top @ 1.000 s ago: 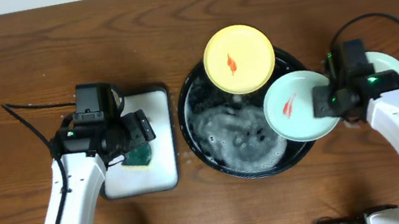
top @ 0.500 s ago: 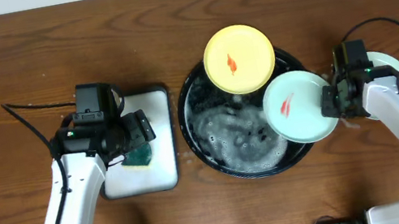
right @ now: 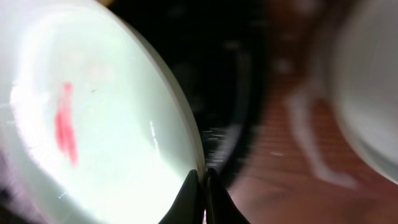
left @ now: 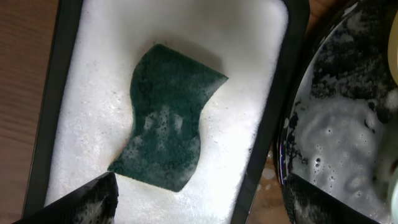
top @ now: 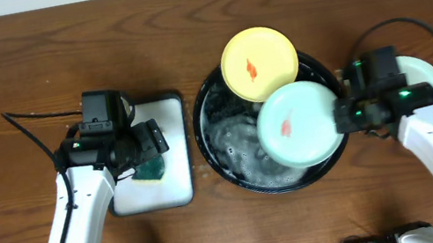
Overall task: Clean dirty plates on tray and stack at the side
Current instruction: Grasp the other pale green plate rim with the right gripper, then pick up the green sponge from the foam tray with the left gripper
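A pale mint-green plate [top: 297, 124] with a red smear hangs over the soapy water in the round black tray [top: 205, 132]. My right gripper [top: 342, 115] is shut on its right rim. In the right wrist view the fingertips [right: 202, 186] pinch the edge of that plate [right: 93, 124]. A pale yellow plate [top: 258, 64] with a red smear leans on the tray's far rim. Another mint-green plate [top: 420, 70] lies on the tabletop to the right, partly hidden by the right arm. My left gripper [left: 199, 208] hangs open above a green sponge [left: 168, 118].
The sponge lies in foam in a white rectangular black-rimmed tray [top: 177, 191] just left of the black tray [left: 336, 124]. A black cable [top: 30, 127] runs from the left arm across the wood table. The second mint plate [right: 367, 93] sits close to the right wrist.
My right gripper has shut on the mint plate's rim and carried it left, from the tray's right rim to over the soapy water. The left arm has not moved.
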You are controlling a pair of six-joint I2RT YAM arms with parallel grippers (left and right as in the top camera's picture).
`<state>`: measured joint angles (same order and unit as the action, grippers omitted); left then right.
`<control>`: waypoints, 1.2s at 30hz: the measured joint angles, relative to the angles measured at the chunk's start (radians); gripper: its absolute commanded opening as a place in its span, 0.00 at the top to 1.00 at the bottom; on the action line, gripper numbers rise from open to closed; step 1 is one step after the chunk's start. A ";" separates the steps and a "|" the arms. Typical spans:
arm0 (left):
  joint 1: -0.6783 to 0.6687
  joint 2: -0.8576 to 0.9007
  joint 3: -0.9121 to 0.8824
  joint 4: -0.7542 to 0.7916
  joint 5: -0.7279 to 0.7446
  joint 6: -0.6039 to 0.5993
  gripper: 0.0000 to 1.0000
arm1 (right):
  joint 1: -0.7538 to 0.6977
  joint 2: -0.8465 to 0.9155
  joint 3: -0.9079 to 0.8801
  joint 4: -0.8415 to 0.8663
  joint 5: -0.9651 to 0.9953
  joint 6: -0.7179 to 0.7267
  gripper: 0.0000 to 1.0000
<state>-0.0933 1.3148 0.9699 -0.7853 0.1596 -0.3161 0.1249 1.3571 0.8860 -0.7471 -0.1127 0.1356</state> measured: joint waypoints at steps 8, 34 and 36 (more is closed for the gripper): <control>0.000 0.000 0.000 0.000 0.000 0.000 0.15 | 0.087 0.125 -0.036 0.082 -0.026 -0.017 0.98; -0.015 0.041 -0.033 0.075 -0.014 -0.001 0.25 | 0.086 0.304 -0.036 0.187 -0.030 0.048 0.99; -0.015 0.088 -0.065 0.108 -0.026 0.000 0.26 | 0.086 0.304 -0.036 0.187 -0.030 0.048 0.99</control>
<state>-0.1085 1.4029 0.9051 -0.6773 0.1341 -0.3164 0.2108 1.6611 0.8497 -0.5598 -0.1425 0.1833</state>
